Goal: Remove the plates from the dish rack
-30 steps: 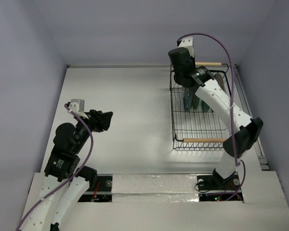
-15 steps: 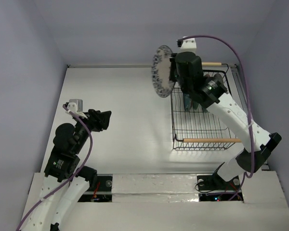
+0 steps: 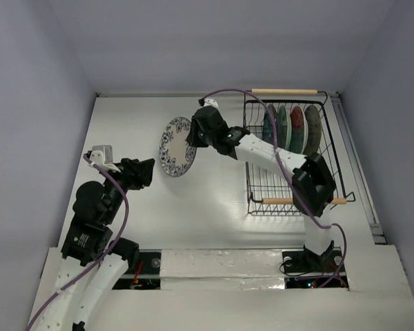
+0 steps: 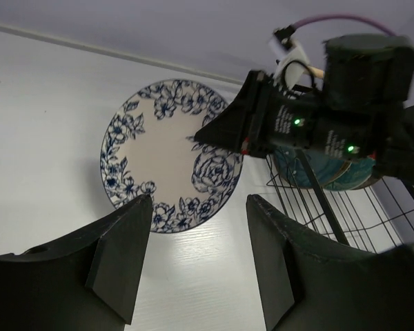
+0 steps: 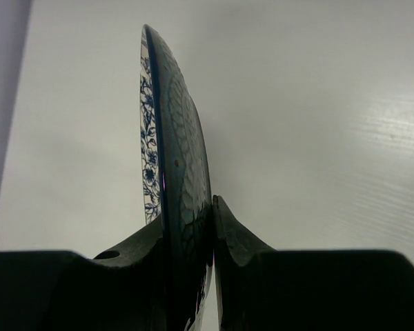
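Near the table's left edge we see the left gripper with its jaws apart and nothing between them, pointing toward the middle. Farther in, over the table's middle, the right gripper pinches the rim of the white plate with blue floral rim, which hangs nearly on edge, clear of the surface and just left of the dish rack. The rack sits along the right edge, reaching the far right corner. At its far end four plates stand upright: the teal plate, mint plate, red plate and dark grey plate.
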`<state>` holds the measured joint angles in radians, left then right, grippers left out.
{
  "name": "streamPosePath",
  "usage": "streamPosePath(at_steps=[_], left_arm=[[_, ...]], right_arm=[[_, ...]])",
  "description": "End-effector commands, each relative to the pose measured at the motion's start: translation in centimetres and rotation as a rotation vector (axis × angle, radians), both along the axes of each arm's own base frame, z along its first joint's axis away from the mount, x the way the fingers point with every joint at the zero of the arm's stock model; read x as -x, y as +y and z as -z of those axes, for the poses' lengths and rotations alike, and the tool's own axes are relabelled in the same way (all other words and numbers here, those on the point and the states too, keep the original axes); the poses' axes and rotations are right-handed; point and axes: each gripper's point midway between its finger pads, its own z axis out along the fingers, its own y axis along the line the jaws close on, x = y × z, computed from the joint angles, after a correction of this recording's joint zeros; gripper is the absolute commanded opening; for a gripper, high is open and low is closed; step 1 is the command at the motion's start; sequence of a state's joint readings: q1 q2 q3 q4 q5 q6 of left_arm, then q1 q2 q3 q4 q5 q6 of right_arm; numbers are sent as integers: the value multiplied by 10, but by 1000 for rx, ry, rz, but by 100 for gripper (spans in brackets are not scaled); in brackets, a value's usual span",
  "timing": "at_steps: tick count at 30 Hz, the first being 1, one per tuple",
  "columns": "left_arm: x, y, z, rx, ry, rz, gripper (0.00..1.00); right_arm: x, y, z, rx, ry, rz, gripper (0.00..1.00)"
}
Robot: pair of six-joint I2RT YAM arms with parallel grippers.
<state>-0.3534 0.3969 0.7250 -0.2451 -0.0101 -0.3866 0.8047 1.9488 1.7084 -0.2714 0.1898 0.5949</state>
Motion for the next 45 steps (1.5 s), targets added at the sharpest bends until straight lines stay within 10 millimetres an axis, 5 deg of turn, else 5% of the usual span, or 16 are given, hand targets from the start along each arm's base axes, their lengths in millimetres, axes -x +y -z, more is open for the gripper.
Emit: streamPosePath(at_steps=[1,12,18,20,27,32,37,41,45], left_arm=[[-3,-1,-2,14,-16,-3,54],[-3,-4,-1,12,-14,9,54],[-4,-4,0,10,-9,9,54],[-3,-3,-1,12,-14,9,54],[-3,-3,-2,12,-15,9,54],[-2,-4,-2,13,-18,11,54],[-1,-3,-3,15,-22,11,54],[-1,-3,-4,16,-25,11,54],[-1,-3,-3,15,-22,11,54]], right_arm=[[-18,21,-72,-281,-127,39,0],[-19,5,37,-154,3,138,0],[-1,-18,113,-20,116,173,38],[3,-19,122,-28,129,164,48],[11,-27,148,44,169,154,55],[11,-22,147,103,174,129,78],[7,-28,129,144,135,121,90],[10,-32,92,171,78,102,95],[10,-53,32,211,-13,123,96]])
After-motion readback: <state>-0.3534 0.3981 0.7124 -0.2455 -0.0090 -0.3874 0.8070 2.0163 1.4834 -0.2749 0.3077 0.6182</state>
